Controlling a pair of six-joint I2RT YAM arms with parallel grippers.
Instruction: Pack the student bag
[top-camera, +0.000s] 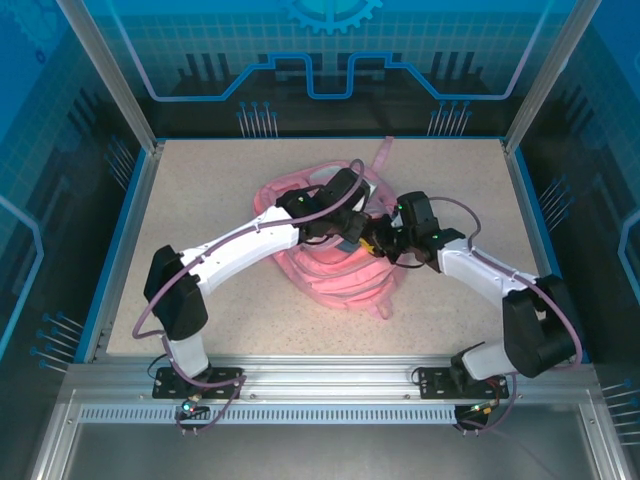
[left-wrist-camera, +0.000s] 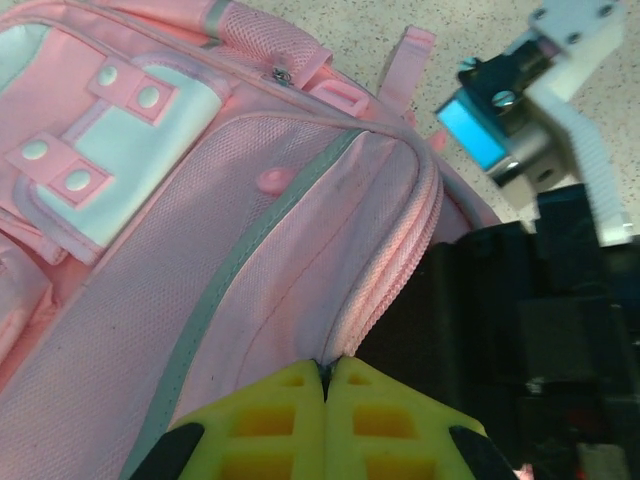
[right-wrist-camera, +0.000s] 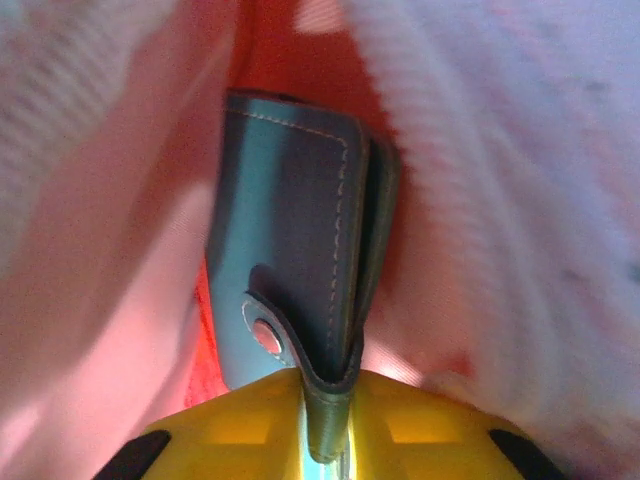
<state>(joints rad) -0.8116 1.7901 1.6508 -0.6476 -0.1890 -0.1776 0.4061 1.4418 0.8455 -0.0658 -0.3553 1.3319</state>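
The student bag (top-camera: 325, 268) lies slumped near the middle of the speckled worktop (top-camera: 200, 180), with one pink strap (top-camera: 383, 152) trailing toward the far edge. In the left wrist view its front panel (left-wrist-camera: 250, 250) shows mesh fabric, a pale grey stripe (left-wrist-camera: 225, 275) running diagonally and a pale pocket with pink tabs (left-wrist-camera: 90, 140). The zip edge curves down along a dark opening (left-wrist-camera: 480, 320).

The left end effector (left-wrist-camera: 325, 368) is closed, its yellow fingers (left-wrist-camera: 270, 420) pressed together on that zip edge at the mouth of the bag. From above it (top-camera: 352, 238) sits over the bag's centre.

The right end effector (top-camera: 374, 242) meets the bag from the right side, just beside the left one. Its wrist view looks into the pink lining (right-wrist-camera: 100, 200), where a dark blue booklet (right-wrist-camera: 290, 230) with a snap tab (right-wrist-camera: 265, 330) stands upright. The booklet's lower edge sits between the right end effector (right-wrist-camera: 325, 390) fingers, with a thin pale gap beside it. I cannot tell whether they are clamping it.
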